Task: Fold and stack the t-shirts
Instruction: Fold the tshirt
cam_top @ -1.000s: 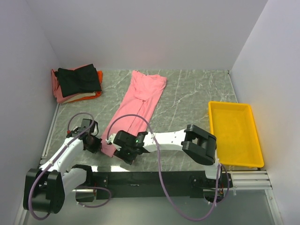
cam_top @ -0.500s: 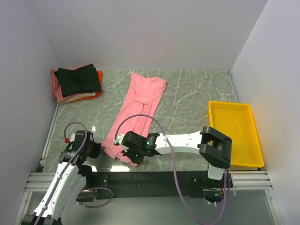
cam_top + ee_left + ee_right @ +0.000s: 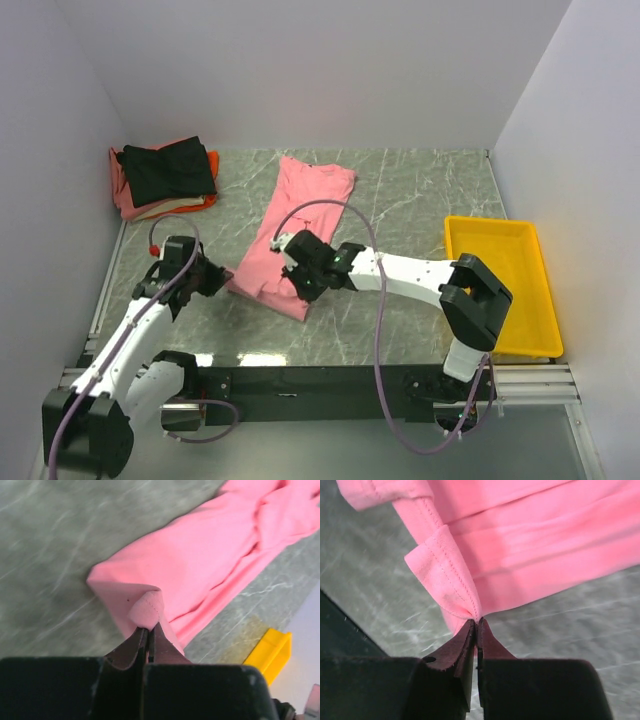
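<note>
The large salmon-pink t-shirt (image 3: 300, 215) lies lengthwise in the middle of the table, its near end starting to fold back over itself. My left gripper (image 3: 212, 280) is shut on the near left corner of this shirt (image 3: 210, 560). My right gripper (image 3: 303, 280) is shut on its hemmed near right corner (image 3: 520, 545). Both corners are lifted a little above the table. A stack of folded t-shirts (image 3: 160, 178), black on top of orange-red, pink and cream, sits at the far left corner.
A yellow plastic bin (image 3: 500, 285) stands at the right side of the table and shows in the left wrist view (image 3: 270, 655). White walls close in the far, left and right sides. Grey marble tabletop (image 3: 420, 190) surrounds the shirt.
Both grippers have moved away from the near edge towards the far side, carrying the shirt's near corners with them. The shirt's near end is now held up, starting to fold towards its middle.
</note>
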`<move>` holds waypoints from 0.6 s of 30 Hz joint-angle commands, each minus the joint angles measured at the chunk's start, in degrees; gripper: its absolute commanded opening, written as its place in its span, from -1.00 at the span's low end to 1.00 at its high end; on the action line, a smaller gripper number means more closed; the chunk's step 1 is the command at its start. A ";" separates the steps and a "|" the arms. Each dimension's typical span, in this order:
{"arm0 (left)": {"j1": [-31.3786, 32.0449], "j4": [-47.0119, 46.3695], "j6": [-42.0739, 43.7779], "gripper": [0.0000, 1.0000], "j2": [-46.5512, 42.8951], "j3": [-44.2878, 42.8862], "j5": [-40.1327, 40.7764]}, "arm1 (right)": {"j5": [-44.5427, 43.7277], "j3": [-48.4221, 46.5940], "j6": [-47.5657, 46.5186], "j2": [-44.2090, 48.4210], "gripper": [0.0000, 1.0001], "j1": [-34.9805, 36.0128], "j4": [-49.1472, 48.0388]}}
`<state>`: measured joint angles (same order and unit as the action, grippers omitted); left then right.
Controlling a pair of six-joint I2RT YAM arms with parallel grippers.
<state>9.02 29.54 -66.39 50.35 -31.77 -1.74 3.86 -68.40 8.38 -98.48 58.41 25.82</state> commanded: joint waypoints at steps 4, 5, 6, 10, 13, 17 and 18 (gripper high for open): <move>0.56 -14.95 3.37 -0.99 11.94 -7.15 0.94 | -9.91 -7.69 -1.53 -1.89 -0.85 -4.88 1.77; 0.65 -15.47 3.46 -0.99 13.36 -9.52 1.56 | -10.71 -8.58 -1.35 -3.03 -0.84 -5.58 1.77; 0.74 -16.70 4.07 -0.99 14.77 -10.41 1.56 | -11.41 -9.20 -1.26 -3.47 -0.85 -7.33 1.60; 0.83 -20.92 5.66 -0.99 23.45 -16.63 1.56 | -11.15 -12.80 -1.35 -4.79 -0.84 -11.20 0.90; 1.26 -21.01 6.27 -0.99 29.69 -22.00 -0.55 | -11.94 -14.82 -2.40 -6.37 -0.85 -12.97 1.24; 1.97 -21.20 6.62 -0.99 36.74 -26.84 -0.55 | -11.42 -16.94 -3.72 -9.35 -0.84 -15.16 1.68; 1.97 -20.93 6.71 -0.99 38.14 -27.99 -0.46 | -11.24 -17.29 -3.72 -9.80 -0.85 -15.69 1.77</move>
<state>10.94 10.61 -61.54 85.62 -55.77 -2.37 -6.17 -82.83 6.24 -106.69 43.92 26.63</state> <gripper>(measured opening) 0.022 0.084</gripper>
